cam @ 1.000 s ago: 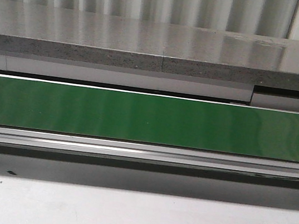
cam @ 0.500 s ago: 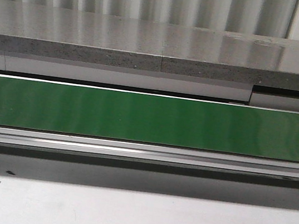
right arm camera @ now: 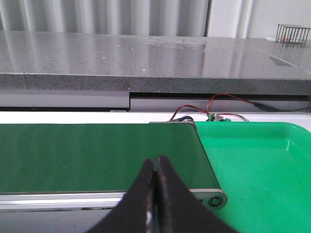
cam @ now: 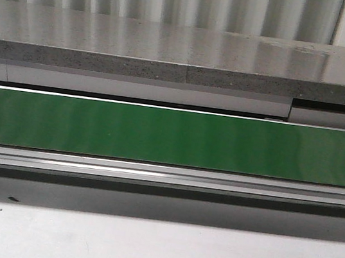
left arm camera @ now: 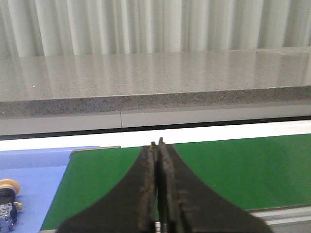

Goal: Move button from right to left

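Blue tray: a pale blue flat plastic tray lies at 9 o'clock of the belt's left end in the left wrist view.
Button: the small push-button with a round yellow-orange cap and dark neck sits on that tray at the view's edge, partly cut off; it does not show in the front view.
Left claw: the black left claw hangs above the belt, clenched on nothing, its tips pressed together.
Belt: the long flat green conveyor belt carries nothing.
Right claw: the black right claw is likewise clenched and empty.
Green tray: a bright green plastic tray adjoins the belt at 3 o'clock.
Handling: likely light, rigid and top-heavy; the smooth domed cap would slip, so the square base or the neck looks the surer hold.
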